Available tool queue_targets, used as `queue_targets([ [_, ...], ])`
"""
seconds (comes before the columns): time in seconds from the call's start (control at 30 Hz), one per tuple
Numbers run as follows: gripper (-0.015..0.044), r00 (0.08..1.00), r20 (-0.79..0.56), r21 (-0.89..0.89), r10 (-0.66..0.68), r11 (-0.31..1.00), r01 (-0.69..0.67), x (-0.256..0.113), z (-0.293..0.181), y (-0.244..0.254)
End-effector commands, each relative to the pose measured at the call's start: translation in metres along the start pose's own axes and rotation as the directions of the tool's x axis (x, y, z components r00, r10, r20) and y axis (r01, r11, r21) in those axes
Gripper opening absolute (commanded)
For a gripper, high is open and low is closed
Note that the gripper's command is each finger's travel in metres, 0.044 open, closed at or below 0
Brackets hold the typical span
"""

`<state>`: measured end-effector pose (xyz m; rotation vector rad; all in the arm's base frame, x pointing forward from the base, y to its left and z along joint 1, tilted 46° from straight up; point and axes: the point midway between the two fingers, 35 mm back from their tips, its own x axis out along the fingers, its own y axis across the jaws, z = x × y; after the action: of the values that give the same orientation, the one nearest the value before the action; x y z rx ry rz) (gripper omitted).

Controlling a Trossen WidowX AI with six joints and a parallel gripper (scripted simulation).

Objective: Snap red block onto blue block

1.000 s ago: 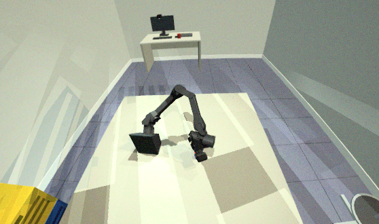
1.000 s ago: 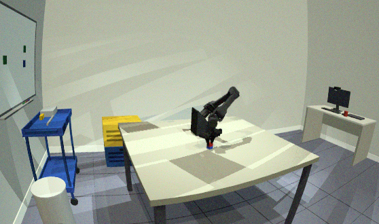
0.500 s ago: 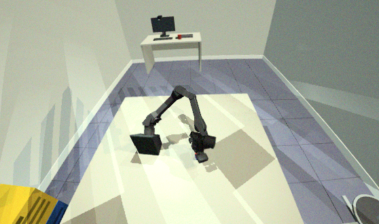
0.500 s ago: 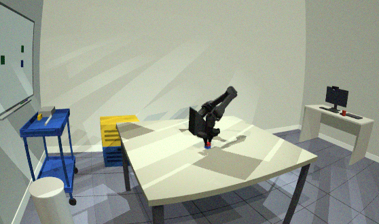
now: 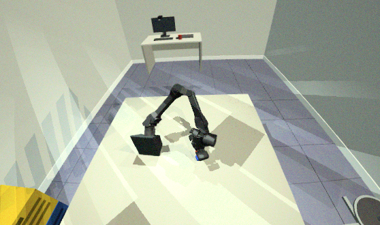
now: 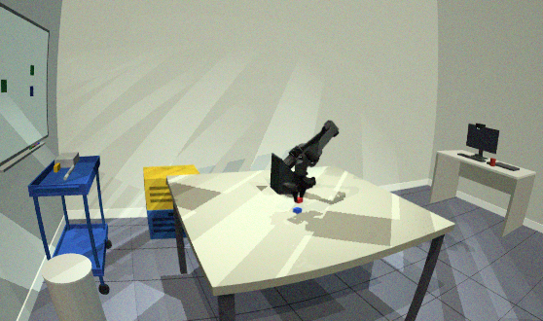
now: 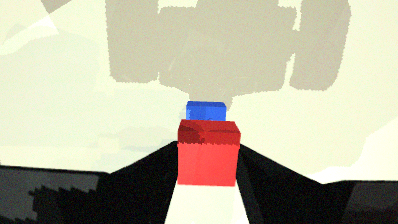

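your gripper [image 5: 199, 153] [image 6: 299, 198] [image 7: 206, 149] grips the red block [image 5: 196, 151] [image 6: 300, 199] [image 7: 207, 164] — apart from the blue block [image 5: 197, 158] [image 6: 297, 210] [image 7: 206, 111] on the table [image 5: 120, 194] [image 6: 259, 263] [image 7: 60, 110] — your desk [image 5: 176, 40] [image 6: 488, 165] stands well apart.

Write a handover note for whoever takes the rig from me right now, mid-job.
Gripper: shut on the red block, one finger on each side, holding it above the table top.

Blue block: on the table top, below the red one; the exterior view shows a gap between the two.

Done: red block picked up.

Left: line it up over the blue block, lower it, press until it clicks, then let go. I'd check alignment first; the wrist view shows the blue block peeking out past the red one, though part of that may be the camera's angle.
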<state>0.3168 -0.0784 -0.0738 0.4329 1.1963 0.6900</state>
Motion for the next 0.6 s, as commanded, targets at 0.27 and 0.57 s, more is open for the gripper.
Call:
queue_targets([
  [0.27,0.0,1.0,-0.003,-0.006,-0.001,1.0,0.001,0.017,0.0,0.0],
  [0.57,0.0,1.0,-0.002,-0.006,0.0,1.0,0.0,0.029,0.0,0.001],
])
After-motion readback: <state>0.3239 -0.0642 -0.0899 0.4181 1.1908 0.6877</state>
